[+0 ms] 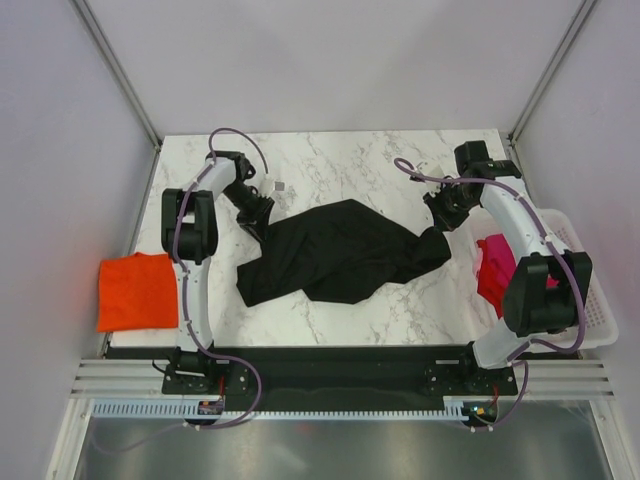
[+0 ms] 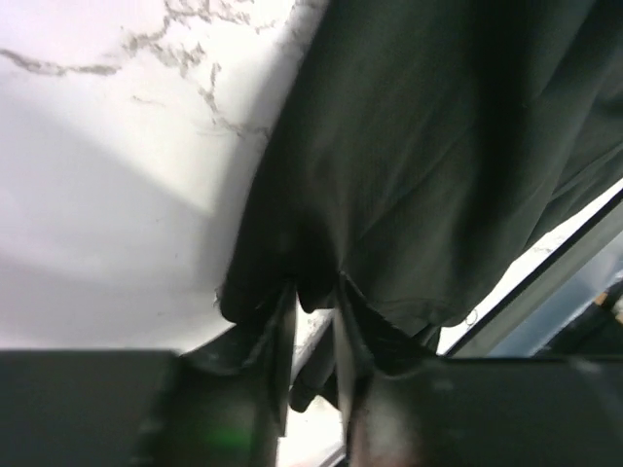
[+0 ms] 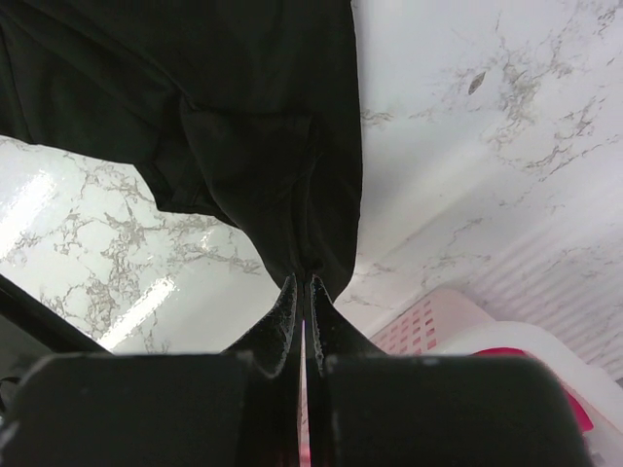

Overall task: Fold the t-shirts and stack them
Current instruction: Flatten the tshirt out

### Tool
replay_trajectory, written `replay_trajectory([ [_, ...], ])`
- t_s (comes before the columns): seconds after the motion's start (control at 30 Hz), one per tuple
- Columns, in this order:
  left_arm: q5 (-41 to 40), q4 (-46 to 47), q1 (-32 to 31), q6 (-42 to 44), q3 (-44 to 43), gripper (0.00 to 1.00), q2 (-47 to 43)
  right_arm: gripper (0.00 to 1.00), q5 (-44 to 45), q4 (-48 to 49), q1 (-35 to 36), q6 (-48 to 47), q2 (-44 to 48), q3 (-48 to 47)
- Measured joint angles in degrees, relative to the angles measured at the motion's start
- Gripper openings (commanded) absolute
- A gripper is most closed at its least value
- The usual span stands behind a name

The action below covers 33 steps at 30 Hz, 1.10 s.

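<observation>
Your left gripper has jaws closing on, and your right gripper has jaws clamped on, the black shirt, which is spread across the tabletop.

Surface: white marble with grey veins, glossy, spread out before me.
Basket: white slatted plastic, at the surface's right edge, near end.
Grey bit: small and squarish, attached to my left gripper's wrist; I cannot tell what it is.
Posts: metal, slanting up from the far corners.
Walls: plain, pale.
Strip: white, slotted, along the near edge.
</observation>
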<state>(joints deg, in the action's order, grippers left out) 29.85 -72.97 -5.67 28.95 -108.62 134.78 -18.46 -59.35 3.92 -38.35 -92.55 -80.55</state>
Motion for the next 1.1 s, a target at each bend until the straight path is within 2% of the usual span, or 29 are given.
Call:
replay_trajectory([
  [0.1,0.52,-0.72,-0.44,-0.96,-1.62,0.10,1.53,0.01,0.00,0.39,0.11,0.35,-0.61,-0.98],
  [0.13,0.59,-0.85,-0.55,-1.16,-1.99,0.02,1.81,0.01,0.00,0.52,0.11,0.55,-0.74,-1.33],
  [0.4,0.35,-0.87,-0.70,-1.20,-4.39,0.02,0.39,0.00,1.05,1.44,0.11,2.75,-1.20,-7.65],
  [0.5,0.00,-1.11,-0.42,-0.72,-8.35,0.02,-4.35,0.00,2.29,2.43,0.11,4.17,-1.29,-16.52],
  [0.67,-2.21,-0.57,-0.02,1.07,-17.00,0.02,-18.01,0.00,3.08,6.78,0.11,6.54,-0.37,-28.30],
  [0.87,-4.52,-0.81,0.39,2.21,-19.78,0.02,-31.71,0.00,3.54,9.29,0.11,7.74,4.61,-29.57],
  [1.1,-6.80,-1.51,0.98,2.19,-21.24,0.02,-33.79,0.00,3.93,11.69,0.11,8.85,11.47,-28.46],
])
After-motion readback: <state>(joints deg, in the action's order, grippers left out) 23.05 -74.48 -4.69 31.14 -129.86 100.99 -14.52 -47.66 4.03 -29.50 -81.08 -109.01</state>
